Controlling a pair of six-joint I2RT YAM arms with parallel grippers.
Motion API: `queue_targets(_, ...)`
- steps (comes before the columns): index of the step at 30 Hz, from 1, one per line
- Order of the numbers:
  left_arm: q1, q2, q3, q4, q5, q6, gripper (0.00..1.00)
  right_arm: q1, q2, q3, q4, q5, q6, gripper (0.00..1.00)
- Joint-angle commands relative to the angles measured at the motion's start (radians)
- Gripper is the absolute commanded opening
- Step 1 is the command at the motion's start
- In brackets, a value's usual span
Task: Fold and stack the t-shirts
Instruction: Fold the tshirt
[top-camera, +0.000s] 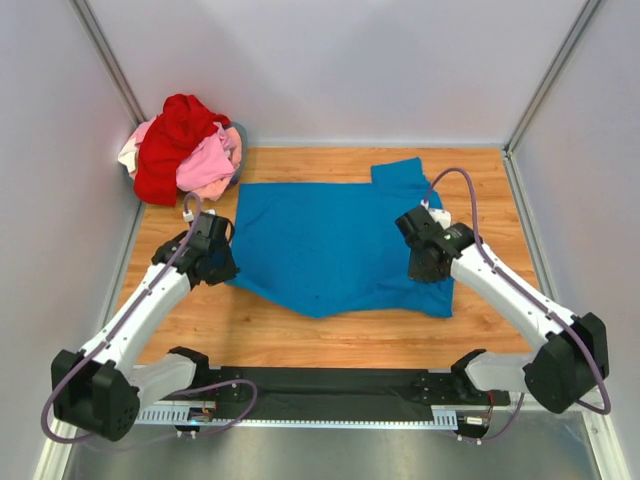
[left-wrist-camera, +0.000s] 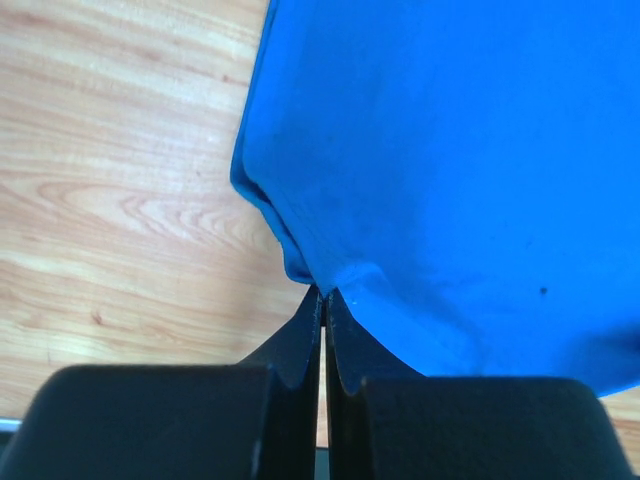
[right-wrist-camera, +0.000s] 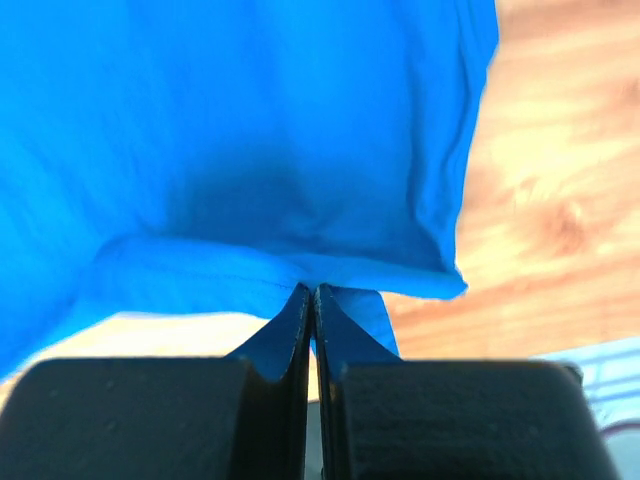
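Observation:
The bright blue t-shirt (top-camera: 335, 240) lies spread on the wooden table, one sleeve at the far right. My left gripper (top-camera: 228, 268) is shut on its near left edge; the left wrist view shows the fingertips pinching a fold of the blue t-shirt (left-wrist-camera: 460, 160). My right gripper (top-camera: 428, 272) is shut on the shirt's near right part; the right wrist view shows the blue t-shirt's (right-wrist-camera: 260, 130) hem lifted and pinched. The red t-shirt (top-camera: 172, 145), the light pink t-shirt (top-camera: 208, 165) and a whitish t-shirt (top-camera: 130, 152) lie crumpled in a heap at the far left corner.
White walls close in the table on the left, back and right. Bare wood (top-camera: 290, 335) shows near the blue shirt and at the far right (top-camera: 480, 190). A black rail (top-camera: 330, 385) with the arm bases runs along the near edge.

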Motion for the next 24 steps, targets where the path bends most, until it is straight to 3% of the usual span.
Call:
queue_targets(1, 0.026, 0.069, 0.064, 0.038, 0.019, 0.077, 0.00, -0.063, 0.052, 0.092, 0.087, -0.040, -0.172, 0.00)
queue_targets(11, 0.119, 0.247, 0.145, 0.083, 0.055, 0.132, 0.00, -0.182, 0.256, 0.285, 0.082, -0.153, -0.314, 0.00)
queue_targets(24, 0.133, 0.391, 0.193, 0.104, 0.052, 0.146, 0.00, -0.250, 0.411, 0.443, 0.084, -0.208, -0.376, 0.01)
